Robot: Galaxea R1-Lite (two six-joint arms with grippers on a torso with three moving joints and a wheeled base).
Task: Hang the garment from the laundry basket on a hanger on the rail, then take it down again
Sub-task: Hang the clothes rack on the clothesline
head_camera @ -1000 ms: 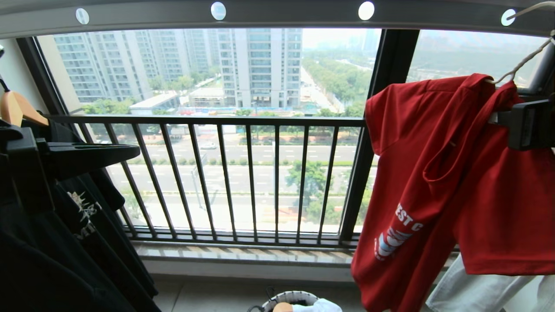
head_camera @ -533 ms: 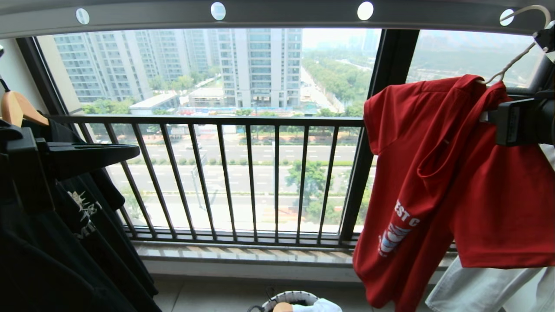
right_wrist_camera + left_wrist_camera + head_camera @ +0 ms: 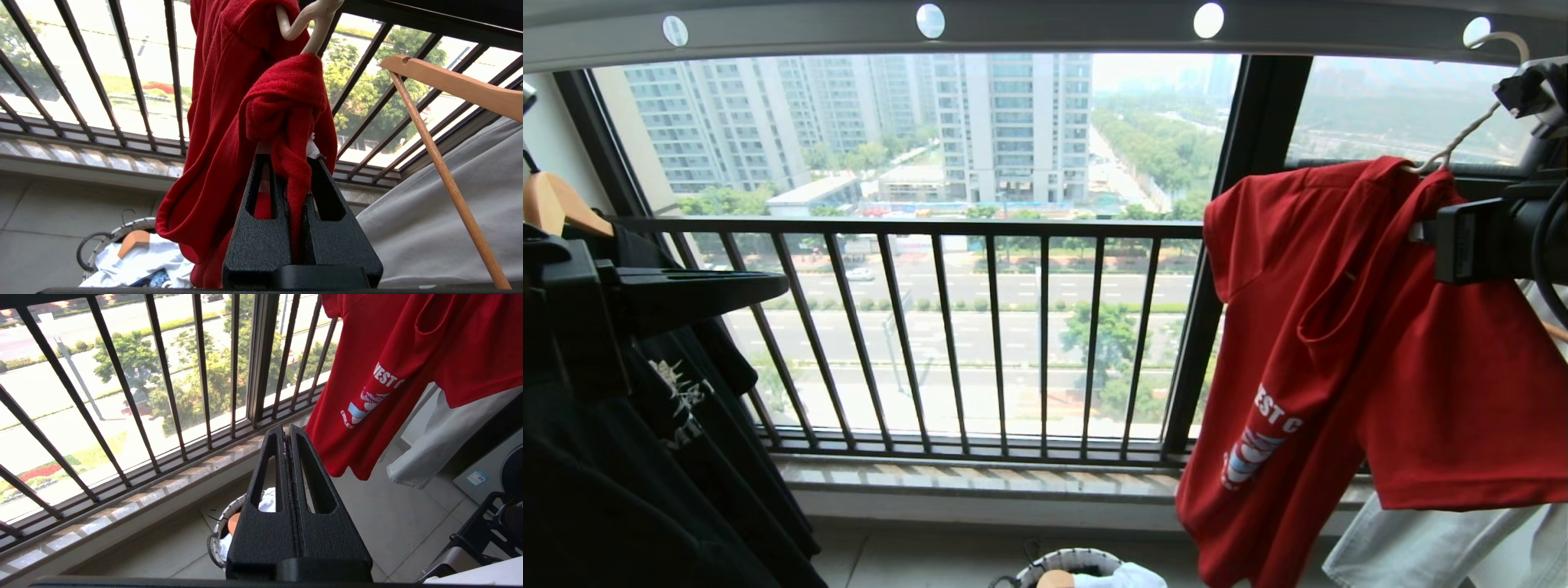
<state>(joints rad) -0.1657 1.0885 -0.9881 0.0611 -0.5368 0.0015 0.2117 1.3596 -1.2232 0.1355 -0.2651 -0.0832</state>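
Observation:
The red garment [image 3: 1339,327] hangs on the pale hanger [image 3: 1462,135] at the right, below the grey rail [image 3: 1062,24]. The hanger's hook curves up to the rail's rightmost hole; I cannot tell whether it passes through. My right gripper [image 3: 1433,233] reaches in from the right edge and is shut on the garment's bunched collar [image 3: 286,106], right under the hanger's neck [image 3: 314,24]. My left gripper [image 3: 780,286] stays at the left, shut and empty [image 3: 286,430]. The laundry basket [image 3: 1066,559] stands on the floor under the window, holding white cloth.
A black T-shirt [image 3: 645,457] on a wooden hanger [image 3: 556,208] fills the left side behind my left arm. The black window railing [image 3: 931,327] runs across ahead. A white cloth [image 3: 1421,547] and another wooden hanger [image 3: 449,81] hang close to the right of the garment.
My right gripper has moved left with the garment and hanger. The hook has come further into view, up at the rail's rightmost hole. The left arm has not moved.

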